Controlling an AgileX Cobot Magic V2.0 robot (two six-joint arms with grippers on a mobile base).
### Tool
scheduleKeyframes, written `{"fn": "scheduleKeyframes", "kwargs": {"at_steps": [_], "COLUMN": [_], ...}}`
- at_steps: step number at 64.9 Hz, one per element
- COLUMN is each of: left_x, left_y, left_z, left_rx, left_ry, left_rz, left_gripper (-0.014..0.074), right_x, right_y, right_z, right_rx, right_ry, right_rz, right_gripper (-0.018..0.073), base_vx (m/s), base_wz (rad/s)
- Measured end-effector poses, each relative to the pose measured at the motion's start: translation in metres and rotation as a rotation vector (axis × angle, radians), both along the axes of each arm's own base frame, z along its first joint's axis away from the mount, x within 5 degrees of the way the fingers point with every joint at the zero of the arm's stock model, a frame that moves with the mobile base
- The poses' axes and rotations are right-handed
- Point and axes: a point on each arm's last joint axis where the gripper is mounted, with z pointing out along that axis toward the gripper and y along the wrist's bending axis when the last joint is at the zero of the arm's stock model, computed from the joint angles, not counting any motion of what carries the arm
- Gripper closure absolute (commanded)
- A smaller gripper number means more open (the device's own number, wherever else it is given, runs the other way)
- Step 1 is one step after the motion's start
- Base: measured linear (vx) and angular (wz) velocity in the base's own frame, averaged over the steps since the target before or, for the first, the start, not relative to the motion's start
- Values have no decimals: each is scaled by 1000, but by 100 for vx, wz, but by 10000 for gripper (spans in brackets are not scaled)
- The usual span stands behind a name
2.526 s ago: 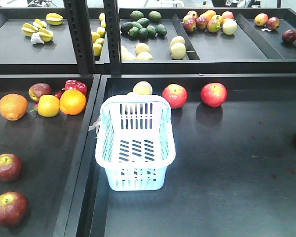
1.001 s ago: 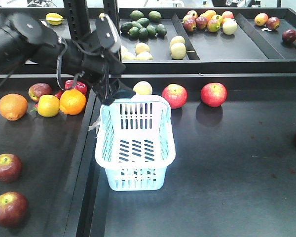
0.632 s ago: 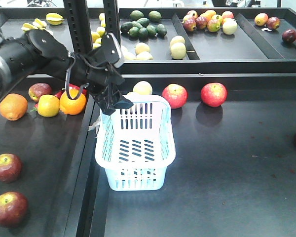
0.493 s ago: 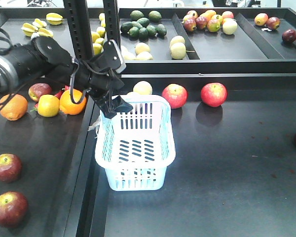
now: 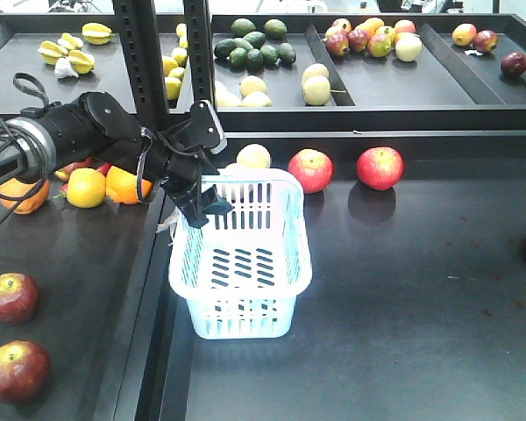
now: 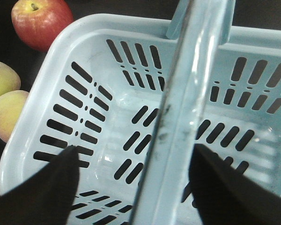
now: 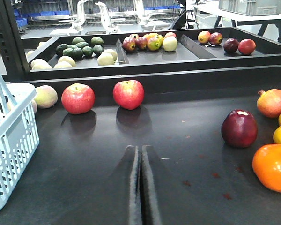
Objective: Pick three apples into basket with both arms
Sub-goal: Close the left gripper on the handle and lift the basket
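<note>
The pale blue basket (image 5: 245,317) stands at the left end of the right-hand tray. My left gripper (image 5: 205,209) hangs over its left rim, open. In the left wrist view its dark fingers (image 6: 44,187) stand wide apart over the basket (image 6: 84,93), with the thin handle (image 6: 187,108) running between them, unclamped. Two dark red apples (image 5: 10,296) (image 5: 16,371) lie in the left tray, well clear of the gripper. Another dark red apple (image 7: 240,128) lies right of my right gripper (image 7: 140,149), which is shut and empty, low over the tray floor. The right gripper is outside the front view.
Two bright red apples (image 5: 309,169) (image 5: 379,167) and a yellow apple (image 5: 253,156) lie behind the basket. Oranges (image 5: 125,184) and a lemon-yellow fruit (image 5: 86,187) sit under my left arm. A black shelf post (image 5: 143,61) rises behind it. An orange (image 7: 271,166) lies at my right.
My left arm came in from the left, swung down and toward me, and its open gripper has dropped from behind the basket onto its left rim. The basket and fruit have not moved.
</note>
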Motion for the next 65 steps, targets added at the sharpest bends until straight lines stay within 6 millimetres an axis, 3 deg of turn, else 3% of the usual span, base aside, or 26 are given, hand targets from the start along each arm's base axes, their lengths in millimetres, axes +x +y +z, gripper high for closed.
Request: {"fn": "scheduleKeyframes", "kwargs": {"at_steps": [15, 27, 36, 50, 65], "left_x": [-1, -8, -20, -54, -88], "left_y": [-1, -5, -8, -11, 4], "left_z": [0, 3, 19, 78, 126], "left_rx": [-8, -65, -132, -289, -239], "left_ry": [17, 91, 166, 265, 330], "left_rz": [-5, -16, -55, -117, -11], "left_gripper": [608, 604, 605, 605, 605], "right_x": [0, 0, 0, 0, 0], "right_y": [0, 0, 0, 0, 0], "right_z": [0, 0, 0, 0, 0], "right_rx": [0, 0, 0, 0, 0], "right_ry": [0, 0, 0, 0, 0], "right_rz": [0, 0, 0, 0, 0], "right_gripper": [564, 564, 564, 564, 564], "base_vx": [0, 0, 0, 0, 0], "base_wz": [0, 0, 0, 0, 0]}}
